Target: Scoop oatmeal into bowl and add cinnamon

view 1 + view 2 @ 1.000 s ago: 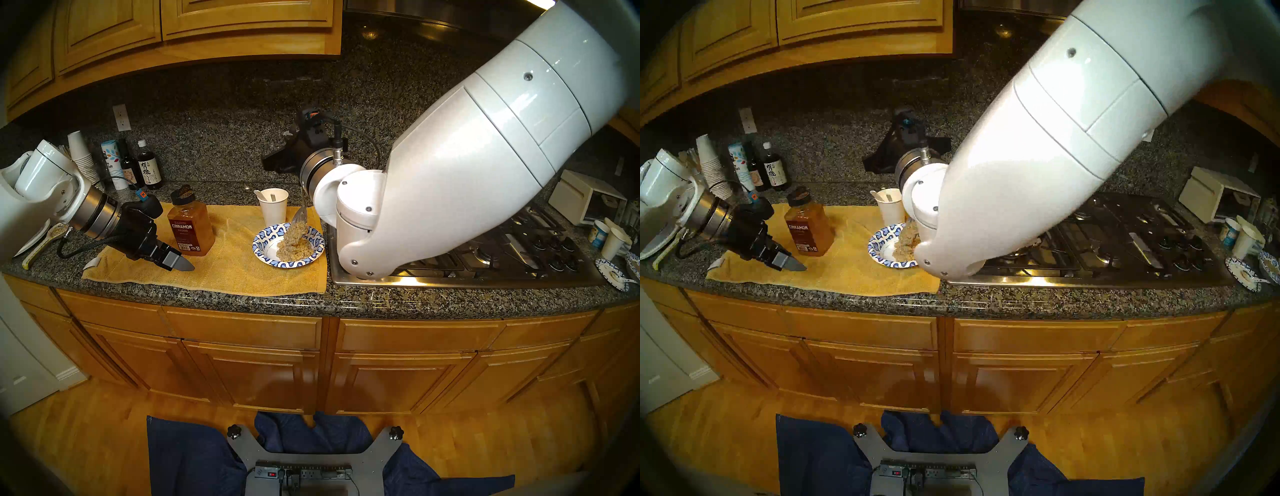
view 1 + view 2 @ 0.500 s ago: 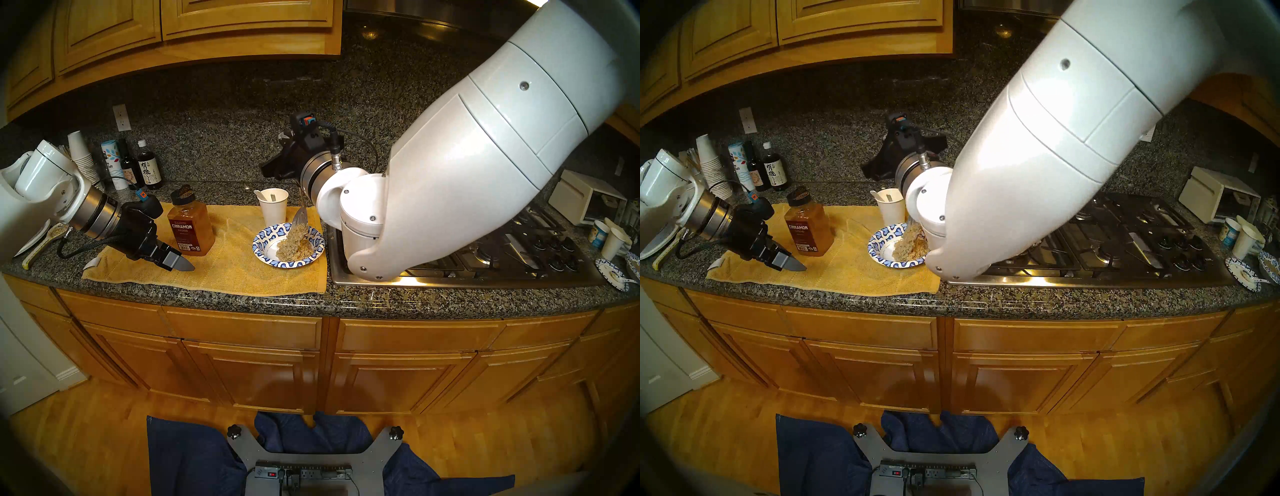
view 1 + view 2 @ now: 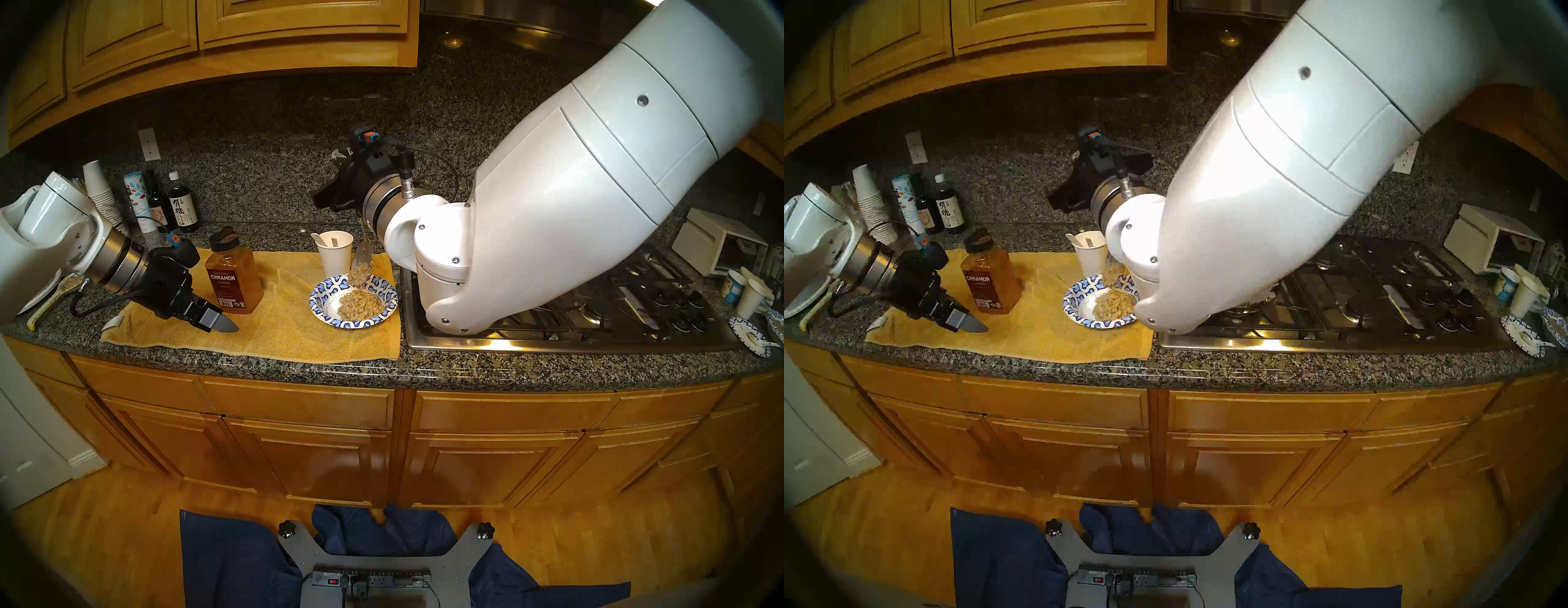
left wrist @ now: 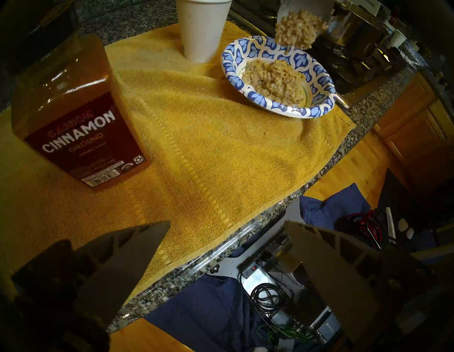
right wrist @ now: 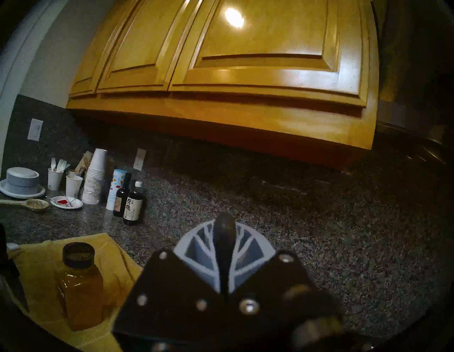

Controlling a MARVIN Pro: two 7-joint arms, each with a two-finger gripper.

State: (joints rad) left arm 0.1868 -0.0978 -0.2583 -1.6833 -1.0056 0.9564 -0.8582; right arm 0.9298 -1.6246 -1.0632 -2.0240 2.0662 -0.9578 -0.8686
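Observation:
The blue-and-white patterned paper bowl [image 3: 322, 297] sits on the yellow towel and holds a mound of oatmeal [image 3: 360, 306] [image 4: 272, 78]. A metal spoon [image 3: 363, 250] hangs tilted above the bowl's far rim, a clump of oatmeal [image 3: 360, 274] clinging to its tip. My right gripper [image 5: 224, 229] is shut on the spoon's handle, raised behind the bowl. The cinnamon jar [image 3: 233, 280] [image 4: 73, 115] stands upright on the towel's left part. Just in front of the jar, low over the towel, my left gripper [image 4: 227, 222] [image 3: 220, 325] is open and empty.
A white paper cup [image 3: 335, 252] with utensils stands right behind the bowl. The gas cooktop [image 3: 594, 314] lies to the right under my right arm. Dark bottles [image 3: 182, 208], stacked cups [image 3: 99, 191] and a wooden spoon [image 3: 55, 297] crowd the back left. The towel [image 3: 288, 335] reaches the counter's front edge.
My right gripper has risen and moved back with the spoon. The oatmeal that joined spoon and bowl has parted, leaving a clump on the spoon. The left arm has stayed still.

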